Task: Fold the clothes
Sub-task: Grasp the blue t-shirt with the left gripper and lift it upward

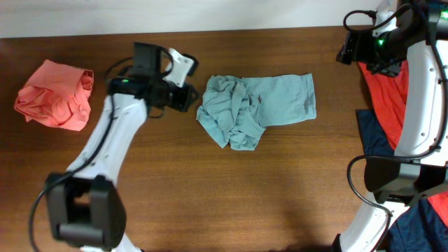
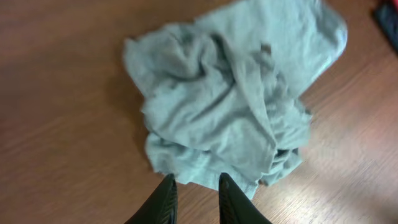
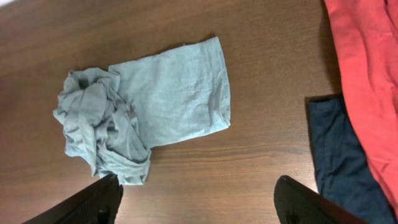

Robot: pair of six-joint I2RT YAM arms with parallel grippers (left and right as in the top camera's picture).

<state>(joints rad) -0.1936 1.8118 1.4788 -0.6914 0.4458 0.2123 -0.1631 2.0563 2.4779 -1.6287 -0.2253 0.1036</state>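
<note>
A pale blue-green soft cloth T-shirt (image 1: 255, 108) (image 2: 230, 106) (image 3: 161, 106) lies on the brown wooden table (image 1: 245, 203), a little right of the middle and toward the far edge. Its right half is spread fairly flat, a smooth rectangle with a straight stitched hem. Its left half is bunched into a wrinkled heap, with folds rolled over one another and a loose flap hanging toward the near side.

The left gripper (image 1: 183, 96) (image 2: 194, 196) sits just left of that bunched end. In the left wrist view its two dark fingers (image 2: 166, 199) stand a little apart with bare wood between them, clasping nothing. Their tips are well above the table, not touching the crumpled cloth.

The right gripper (image 3: 199, 205) is well apart from the shirt, off at the table's far right corner. Its jaws are spread wide and empty, and the shirt's flat end faces it across open wood.

Other clothes lie about — a salmon-pink cloth garment (image 1: 56, 94) crumpled in a mound at the far left, an orange-red cloth garment (image 1: 388, 91) (image 3: 367, 74) along the right edge, and a navy cloth garment (image 1: 374, 136) (image 3: 342, 162) just beside it on the near side, the two touching.
</note>
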